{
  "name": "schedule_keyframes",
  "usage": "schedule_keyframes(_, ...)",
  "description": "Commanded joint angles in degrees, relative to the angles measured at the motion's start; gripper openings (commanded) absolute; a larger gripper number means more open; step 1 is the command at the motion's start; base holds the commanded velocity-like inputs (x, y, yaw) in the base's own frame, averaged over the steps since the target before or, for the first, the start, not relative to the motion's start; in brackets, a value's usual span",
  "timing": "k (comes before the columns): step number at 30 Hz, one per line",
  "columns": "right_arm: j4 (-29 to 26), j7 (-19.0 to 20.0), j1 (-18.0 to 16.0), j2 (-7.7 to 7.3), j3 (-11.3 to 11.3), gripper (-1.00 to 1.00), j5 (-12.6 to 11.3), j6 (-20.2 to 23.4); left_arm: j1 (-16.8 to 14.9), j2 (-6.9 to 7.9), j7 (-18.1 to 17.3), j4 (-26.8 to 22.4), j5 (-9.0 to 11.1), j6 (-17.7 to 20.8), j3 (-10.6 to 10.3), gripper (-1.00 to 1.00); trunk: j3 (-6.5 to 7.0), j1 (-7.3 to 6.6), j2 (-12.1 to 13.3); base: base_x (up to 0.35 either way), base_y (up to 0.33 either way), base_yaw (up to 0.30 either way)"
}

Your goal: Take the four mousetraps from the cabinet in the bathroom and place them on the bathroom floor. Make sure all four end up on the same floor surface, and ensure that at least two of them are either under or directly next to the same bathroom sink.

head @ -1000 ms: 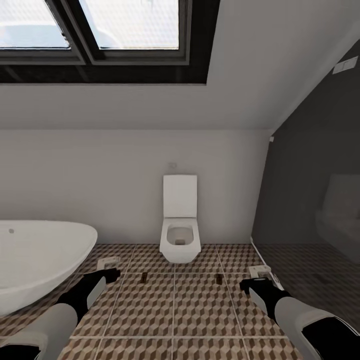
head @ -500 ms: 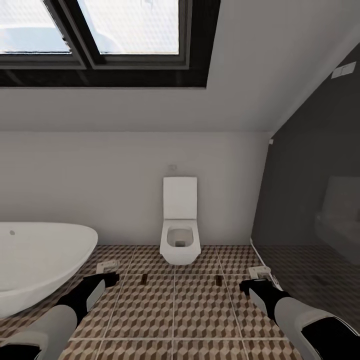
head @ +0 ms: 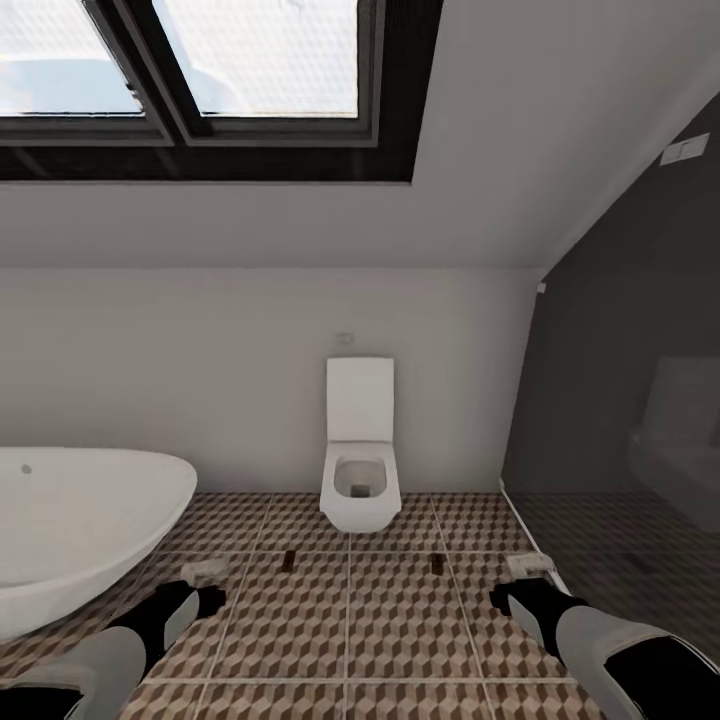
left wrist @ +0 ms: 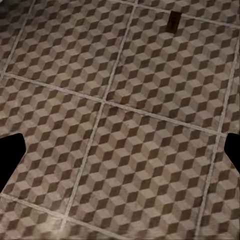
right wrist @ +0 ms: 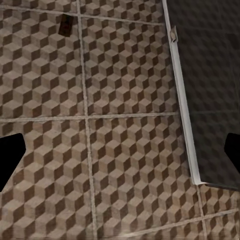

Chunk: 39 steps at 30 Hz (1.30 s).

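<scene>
Toilet (head: 360,455) between bathtub (head: 80,530), glass partition (head: 620,400)

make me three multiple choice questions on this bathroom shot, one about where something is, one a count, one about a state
1. Where do the mousetraps lie?
A. in the bathtub
B. on the tiled floor in front of the toilet
C. on the windowsill

2. How many mousetraps show in the head view?
A. two
B. four
C. none

3. The toilet lid is:
A. closed
B. missing
C. raised

Answers:
1 B: both dark pieces, the second too, rest on the bathroom floor before the bowl.
2 A: one either side of the bowl.
3 C: the lid stands upright against the wall, bowl open.
</scene>
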Motion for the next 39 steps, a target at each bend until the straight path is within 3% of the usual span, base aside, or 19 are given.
schedule_keyframes(1, 0.4, 0.0, 0.1, -0.10, 0.5, 1.00, -0.5, 0.1, 0.0, 0.01, 0.3, 3.5, 0.8, -1.4, -0.5, 1.00, 0.11, -0.22, 0.4, 0.000, 0.000, 0.000)
schedule_keyframes(3, 0.7, 0.2, 1.6, -0.25, 0.4, 1.00, -0.6, -0.1, 0.0, -0.15, 0.3, 7.3, 0.9, -5.7, -0.5, 1.00, 0.47, -0.66, 1.2, 0.000, 0.000, 0.000)
schedule_keyframes(7, 0.8, 0.2, 4.1, -0.34, 0.4, 1.00, -0.6, -0.5, 0.3, -0.29, 0.3, 8.6, 1.0, -8.0, -0.5, 1.00, 1.19, -1.54, 2.8, 0.000, 0.000, 0.000)
schedule_keyframes(9, 0.8, 0.2, 7.2, -0.39, 0.5, 1.00, -0.7, -0.7, 1.9, -0.41, 0.3, 9.2, 1.0, -9.2, -0.4, 1.00, 1.55, -1.98, 3.6, 0.000, 0.000, 0.000)
schedule_keyframes(11, 0.8, 0.2, 9.4, -0.41, 0.5, 1.00, -0.7, -0.8, 3.8, -0.54, 0.2, 9.5, 1.0, -9.7, -0.4, 1.00, 1.55, -1.98, 3.6, 0.000, 0.000, 0.000)
schedule_keyframes(12, 0.9, 0.2, 12.8, -0.38, 0.5, 1.00, -0.7, -1.3, 7.1, -0.88, 0.0, 9.7, 0.9, -10.5, -0.4, 1.00, 1.55, -1.98, 3.6, 0.000, 0.000, 0.000)
schedule_keyframes(21, 0.9, 0.3, 23.9, -0.09, 0.5, 1.00, -0.7, -5.3, 16.6, -2.83, -0.6, 9.9, 0.8, -11.5, -0.4, 1.00, 1.55, -1.98, 3.6, 0.000, 0.000, 0.000)
schedule_keyframes(30, 0.9, 0.5, 28.6, 0.16, 0.5, 1.00, -0.8, -6.7, 22.4, -4.41, -0.6, 9.9, 0.8, -11.6, -0.4, 1.00, 1.55, -1.98, 3.6, 0.000, 0.000, 0.000)
schedule_keyframes(39, 0.9, 1.6, 32.6, 0.32, 0.4, 1.00, -0.9, -8.5, 26.6, -4.64, -0.6, 9.9, 0.9, -12.0, -0.4, 1.00, 1.55, -1.98, 3.6, 0.000, 0.000, 0.000)
